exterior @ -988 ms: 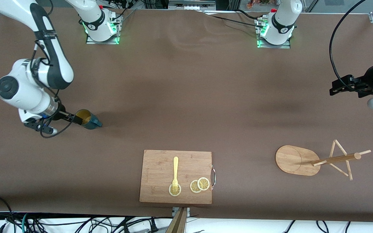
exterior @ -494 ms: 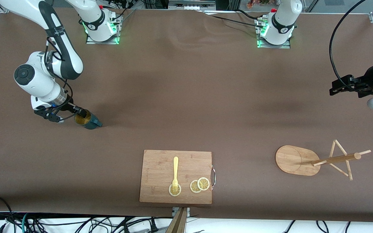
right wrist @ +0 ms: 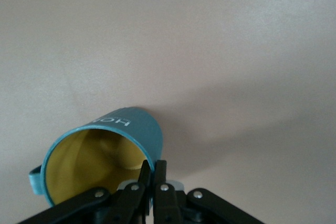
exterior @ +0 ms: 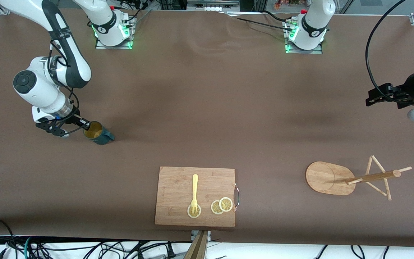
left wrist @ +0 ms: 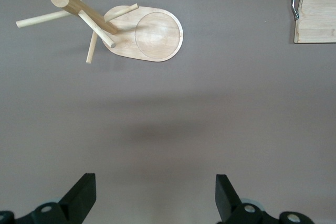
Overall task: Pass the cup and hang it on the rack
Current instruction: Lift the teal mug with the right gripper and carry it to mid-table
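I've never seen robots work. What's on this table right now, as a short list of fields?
cup: teal cup on the table toward the right arm's end, yellow inside
right gripper: right gripper at the cup, jaws shut on its rim
left gripper: left gripper waits in the air, jaws open, holding nothing
rack: wooden rack toward the left arm's end, no cup on it
cutting board: cutting board with fork and lemon slices

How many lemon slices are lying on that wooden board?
3, all on the cutting board along its edge nearest the front camera: one lemon slice under the fork's tines, and two overlapping slices by the board's metal handle. None seems hidden.
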Motion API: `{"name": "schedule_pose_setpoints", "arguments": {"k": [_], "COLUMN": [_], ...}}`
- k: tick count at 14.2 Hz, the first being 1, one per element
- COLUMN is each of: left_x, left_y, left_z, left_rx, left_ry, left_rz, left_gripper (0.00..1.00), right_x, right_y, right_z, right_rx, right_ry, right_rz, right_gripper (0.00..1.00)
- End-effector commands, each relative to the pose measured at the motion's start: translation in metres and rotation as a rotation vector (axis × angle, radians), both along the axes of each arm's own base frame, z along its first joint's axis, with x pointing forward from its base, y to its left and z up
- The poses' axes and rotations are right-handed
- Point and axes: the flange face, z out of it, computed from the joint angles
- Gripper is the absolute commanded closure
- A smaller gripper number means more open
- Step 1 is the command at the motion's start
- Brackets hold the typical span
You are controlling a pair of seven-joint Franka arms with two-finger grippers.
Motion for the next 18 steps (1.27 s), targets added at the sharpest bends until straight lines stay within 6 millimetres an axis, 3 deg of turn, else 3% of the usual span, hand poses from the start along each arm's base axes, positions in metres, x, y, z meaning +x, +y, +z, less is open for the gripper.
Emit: {"name": "schedule_pose_setpoints", "arguments": {"k": [1,4,6,8,12,14,17,18], "left_x": [-0.001,0.0,-0.001,0.0,0.0,-0.001,-0.001,-0.001], "left_y": [0.001,0.001,0.0,-0.001,0.008,0.006,0.012,0.013], "left_z": [0.007,0.006,0.007,0.007,0.006,0.006,0.007,0.006], "left_rx": [-0.012,-0.011,-0.008,-0.008,-0.002,-0.001,-0.001,0.003], "left_ry": [0.001,0.002,0.002,0.001,0.002,0.004,0.002,0.004], "left_rz": [-0.015,-0.015,-0.016,-0.016,-0.004,-0.007,0.001,0.003], "left_gripper": [0.0,0.0,0.0,0.0,0.0,0.0,0.0,0.0], "right_x": [0.027,0.054,0.067,0.074,0.064,0.057,0.023,0.015], "right_y": [0.007,0.053,0.084,0.131,0.26,0.316,0.421,0.444], "right_z": [0.05,0.098,0.116,0.129,0.121,0.108,0.083,0.071], "right_rx": [0.003,0.003,0.0,0.001,0.034,0.066,0.053,0.051], "right_ry": [0.062,0.116,0.13,0.115,0.103,0.113,0.106,0.112], "right_rz": [0.037,0.108,0.148,0.219,0.35,0.265,0.348,0.305], "right_gripper": [1.0,1.0,1.0,1.0,1.0,1.0,1.0,1.0]}}
